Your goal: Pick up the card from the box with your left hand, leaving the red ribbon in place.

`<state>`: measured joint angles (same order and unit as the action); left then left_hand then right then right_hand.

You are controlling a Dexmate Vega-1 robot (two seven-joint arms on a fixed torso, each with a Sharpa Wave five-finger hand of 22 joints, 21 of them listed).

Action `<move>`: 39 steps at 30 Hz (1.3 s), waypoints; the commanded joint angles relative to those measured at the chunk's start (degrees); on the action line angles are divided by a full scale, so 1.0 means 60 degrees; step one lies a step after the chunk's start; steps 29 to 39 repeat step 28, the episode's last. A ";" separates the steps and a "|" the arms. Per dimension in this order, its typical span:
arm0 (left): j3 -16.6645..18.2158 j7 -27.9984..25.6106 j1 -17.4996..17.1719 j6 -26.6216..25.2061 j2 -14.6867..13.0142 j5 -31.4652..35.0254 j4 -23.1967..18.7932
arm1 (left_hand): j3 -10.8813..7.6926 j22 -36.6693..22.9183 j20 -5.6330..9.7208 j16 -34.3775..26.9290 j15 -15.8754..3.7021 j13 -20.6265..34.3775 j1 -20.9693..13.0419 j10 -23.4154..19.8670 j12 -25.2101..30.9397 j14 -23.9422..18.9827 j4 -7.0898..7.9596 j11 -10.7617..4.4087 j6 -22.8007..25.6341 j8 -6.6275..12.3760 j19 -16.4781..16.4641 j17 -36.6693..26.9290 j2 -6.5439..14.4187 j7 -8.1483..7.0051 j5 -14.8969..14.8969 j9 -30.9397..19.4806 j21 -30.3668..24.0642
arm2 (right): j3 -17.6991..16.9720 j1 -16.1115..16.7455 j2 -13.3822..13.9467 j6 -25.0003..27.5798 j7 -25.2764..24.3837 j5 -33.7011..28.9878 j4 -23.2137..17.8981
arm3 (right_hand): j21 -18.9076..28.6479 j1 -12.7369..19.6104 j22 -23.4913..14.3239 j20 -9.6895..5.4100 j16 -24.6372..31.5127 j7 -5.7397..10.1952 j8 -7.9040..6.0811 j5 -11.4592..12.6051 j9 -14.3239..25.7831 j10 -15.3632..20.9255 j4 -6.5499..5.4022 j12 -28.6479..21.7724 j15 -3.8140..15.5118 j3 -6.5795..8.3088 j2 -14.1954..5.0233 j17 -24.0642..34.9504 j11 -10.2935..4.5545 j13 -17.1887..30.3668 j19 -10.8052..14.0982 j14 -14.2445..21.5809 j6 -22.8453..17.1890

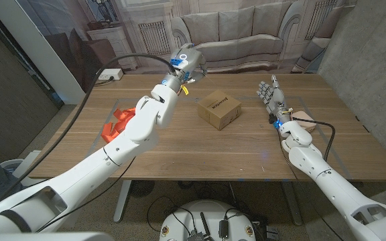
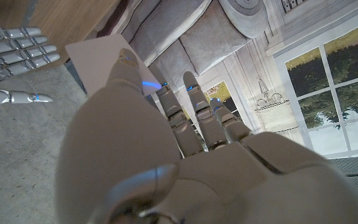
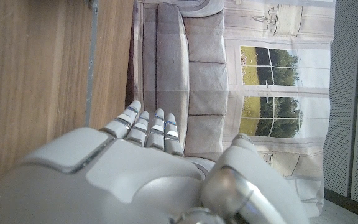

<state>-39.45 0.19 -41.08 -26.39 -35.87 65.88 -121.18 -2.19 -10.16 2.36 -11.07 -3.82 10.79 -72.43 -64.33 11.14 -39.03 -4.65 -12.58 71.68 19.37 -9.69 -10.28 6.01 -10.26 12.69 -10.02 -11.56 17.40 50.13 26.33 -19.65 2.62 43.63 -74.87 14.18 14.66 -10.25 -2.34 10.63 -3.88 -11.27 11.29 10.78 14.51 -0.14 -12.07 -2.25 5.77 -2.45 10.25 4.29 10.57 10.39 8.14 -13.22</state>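
We are keeping our right hand [image 1: 271,94] upright above the wooden table [image 1: 179,154], fingers spread, holding nothing. The brown cardboard box [image 1: 219,108] is sitting mid-table. Beyond it, our left hand [image 1: 187,65] is pinching the pale flat card [image 2: 98,59], raised above the table's far edge.

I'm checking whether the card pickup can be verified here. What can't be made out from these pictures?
- The card: in the left wrist view the left hand holds it but covers part of it; a pale flat edge shows behind the fingers.
- Head view: the card shows only as a thin edge at the left hand.
- Red ribbon: partly behind the left arm.
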 commanded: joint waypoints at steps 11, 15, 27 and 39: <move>0.0161 0.0546 0.0328 0.0123 0.0308 0.0467 -0.0175 | 0.0027 -0.0012 0.0426 0.0030 -0.1274 0.0058 -0.0041 -0.0140 -0.0046 -0.0097 0.0077 -0.0005 0.0106 -0.0067 -0.0097 -0.0012 0.0013 0.0003 -0.0004 -0.0015 -0.0002 | -0.0040 0.0165 0.0127 -0.0002 -0.0105 -0.0057 -0.0207 | -0.0055 0.0034 -0.0044 0.0028 0.0026 0.0027 -0.0013 0.0069 0.0035 0.0105 -0.0003 -0.0032 -0.0002 -0.0032 -0.0046 0.0056 0.0008 0.0015 0.0077 0.0058 -0.0054; 0.0217 0.0559 0.0284 0.0130 0.0304 0.0517 -0.0260 | 0.0031 -0.0012 0.0425 0.0033 -0.1272 0.0058 -0.0044 -0.0141 -0.0048 -0.0097 0.0081 -0.0007 0.0104 -0.0079 -0.0096 -0.0012 0.0007 0.0016 -0.0005 -0.0015 -0.0001 | -0.0070 0.0229 0.0183 0.0069 -0.0234 -0.0065 -0.0420 | -0.0063 0.0033 -0.0044 0.0027 0.0027 0.0023 -0.0013 0.0069 0.0035 0.0103 -0.0001 -0.0031 0.0002 -0.0037 -0.0046 0.0056 0.0008 0.0015 0.0084 0.0062 -0.0057; 0.0369 0.0439 0.0155 0.0153 0.0341 0.0467 -0.0267 | 0.0039 -0.0012 0.0436 0.0042 -0.1277 0.0060 -0.0052 -0.0135 -0.0055 -0.0083 0.0100 -0.0005 0.0132 -0.0107 -0.0079 -0.0013 0.0005 -0.0003 -0.0006 -0.0017 0.0008 | -0.0049 0.0277 0.0244 0.0303 -0.0379 -0.0046 -0.0625 | -0.0089 0.0026 -0.0046 0.0032 0.0025 0.0019 -0.0018 0.0067 0.0035 0.0118 0.0000 -0.0035 -0.0017 -0.0048 -0.0056 0.0057 0.0020 0.0015 0.0095 0.0058 -0.0072; 0.0379 0.0423 0.0147 0.0149 0.0347 0.0461 -0.0267 | 0.0040 -0.0012 0.0421 0.0043 -0.1275 0.0060 -0.0051 -0.0133 -0.0056 -0.0080 0.0104 -0.0004 0.0117 -0.0118 -0.0074 -0.0013 0.0005 0.0011 -0.0007 -0.0018 0.0010 | -0.0034 0.0259 0.0264 0.0291 -0.0357 -0.0085 -0.0615 | -0.0090 0.0025 -0.0046 0.0033 0.0024 0.0017 -0.0017 0.0067 0.0035 0.0121 0.0000 -0.0036 -0.0016 -0.0048 -0.0056 0.0057 0.0022 0.0015 0.0095 0.0058 -0.0069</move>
